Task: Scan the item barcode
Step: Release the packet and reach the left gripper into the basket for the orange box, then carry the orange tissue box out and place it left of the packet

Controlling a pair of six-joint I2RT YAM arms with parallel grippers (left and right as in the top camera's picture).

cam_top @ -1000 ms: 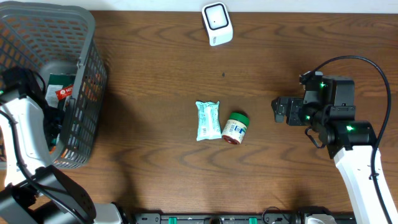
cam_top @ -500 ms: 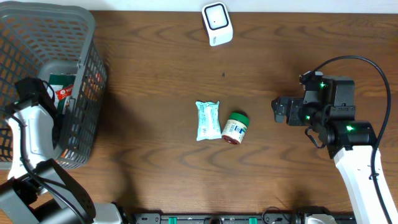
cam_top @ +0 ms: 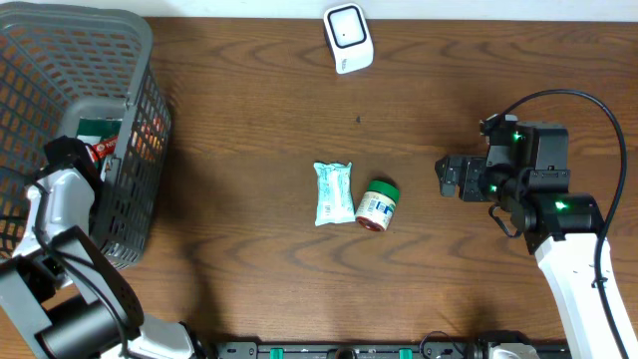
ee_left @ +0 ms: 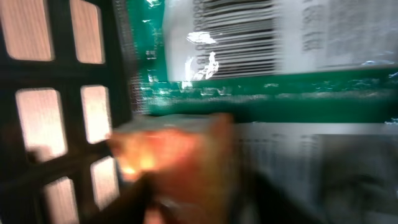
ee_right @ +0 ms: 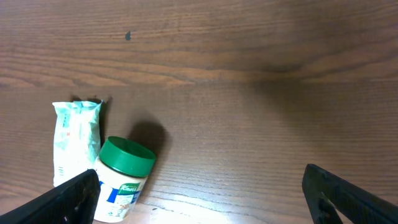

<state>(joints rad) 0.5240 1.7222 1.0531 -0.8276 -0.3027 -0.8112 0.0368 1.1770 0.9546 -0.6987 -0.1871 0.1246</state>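
Your left jaws are down inside the grey basket [cam_top: 150,75] at the table's left end. The left wrist view is too blurred and too close to show them, so you cannot tell how wide they stand or whether they have hold of anything. Right in front of that camera lies a green packet [ee_left: 261,93] with its white barcode panel [ee_left: 233,37] facing the lens. Below it is a smeared orange shape [ee_left: 171,149], and the basket's dark mesh wall [ee_left: 118,74] runs down the left. From overhead the green packet [cam_top: 97,128] lies on the basket floor beside a red-and-white wrapper [cam_top: 104,149].

Your right jaws stand wide open and empty, both fingertips [ee_right: 68,198] high over bare wood, well right of centre. Near them, at mid-table, a green-lidded jar [cam_top: 377,205] lies on its side, touching a pale green packet [cam_top: 333,193] on its left. The white scanner [cam_top: 348,38] sits at the far edge of the table [cam_top: 249,90].
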